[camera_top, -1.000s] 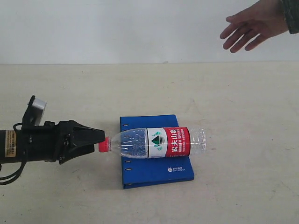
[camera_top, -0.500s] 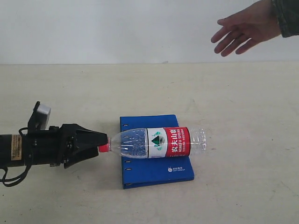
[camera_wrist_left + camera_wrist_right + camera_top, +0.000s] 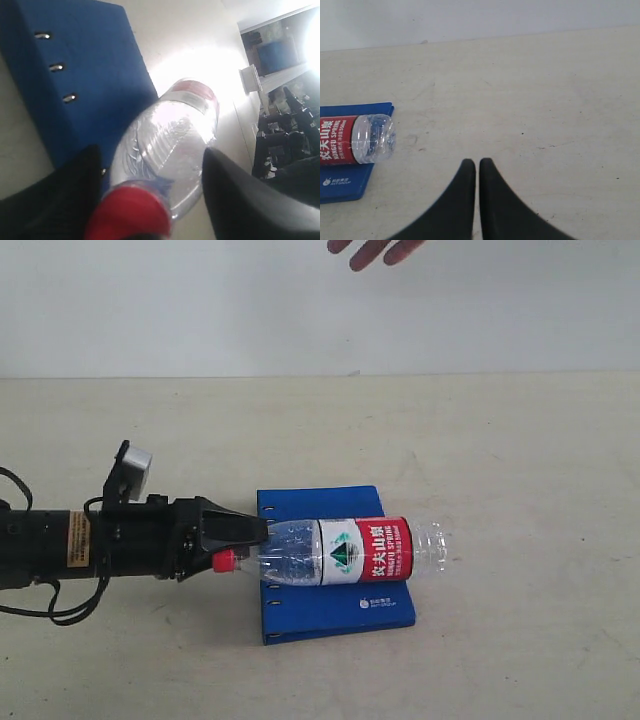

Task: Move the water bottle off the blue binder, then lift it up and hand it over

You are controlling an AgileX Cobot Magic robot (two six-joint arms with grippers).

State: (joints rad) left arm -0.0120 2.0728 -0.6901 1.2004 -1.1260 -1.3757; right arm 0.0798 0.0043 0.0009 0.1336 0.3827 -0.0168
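In the exterior view, I am holding my left gripper [image 3: 250,540] level and low over the pale beige table [image 3: 500,440], with its black fingers spread to either side of the neck of the small clear plastic water bottle [image 3: 345,550]. The bottle is lying on its side across the flat royal-blue binder [image 3: 330,608]. Its red screw cap [image 3: 224,561] is pointing toward me, and its base is sticking out past the binder's far edge. The fingertips of a person's hand [image 3: 380,250] are showing at the top edge, well apart from the bottle.

In the left wrist view, my left gripper [image 3: 150,150] is straddling the water bottle [image 3: 165,145], one dark finger [image 3: 60,200] on each side of its shoulder. The jaws are wide, and I cannot tell whether they are pressing. The red screw cap [image 3: 127,215] is sitting nearest the camera, with the blue binder [image 3: 75,75] under the bottle.

In the right wrist view, I am keeping my right gripper [image 3: 478,164] pinched narrow, its tips nearly touching and gripping nothing, over bare table [image 3: 545,100]. The bottle's base [image 3: 372,139] and a corner of the binder [image 3: 345,181] are lying off to one side.
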